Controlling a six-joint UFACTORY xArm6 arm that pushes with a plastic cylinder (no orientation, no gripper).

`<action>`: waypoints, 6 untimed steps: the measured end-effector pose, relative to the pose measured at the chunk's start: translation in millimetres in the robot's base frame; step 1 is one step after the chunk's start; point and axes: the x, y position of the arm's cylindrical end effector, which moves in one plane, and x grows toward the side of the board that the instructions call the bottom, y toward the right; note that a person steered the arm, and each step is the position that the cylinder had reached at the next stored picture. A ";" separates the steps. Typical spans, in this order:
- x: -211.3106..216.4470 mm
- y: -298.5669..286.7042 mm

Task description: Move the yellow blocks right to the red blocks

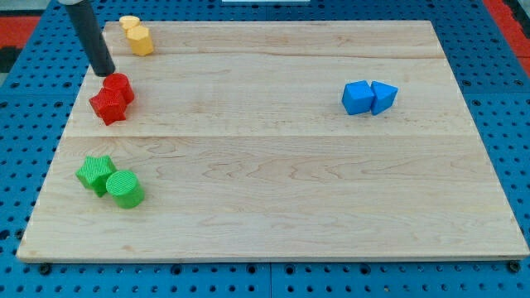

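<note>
Two yellow blocks sit touching at the view's top left: a flat one (128, 22) at the board's edge and a hexagonal one (140, 39) just below it. Two red blocks sit touching below them on the left: a red cylinder (119, 87) and a red star-shaped block (108, 106). My tip (104, 73) stands just above and left of the red cylinder, very close to it, and below and left of the yellow blocks. The rod rises to the view's top left.
A green star block (96, 172) and a green cylinder (124, 189) sit touching at the lower left. A blue cube (358, 97) and a blue triangular block (383, 96) sit touching at the right. The wooden board (273, 182) lies on a blue pegboard.
</note>
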 end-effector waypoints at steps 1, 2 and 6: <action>6.7 -6.2; 6.7 -6.2; -129.3 -19.8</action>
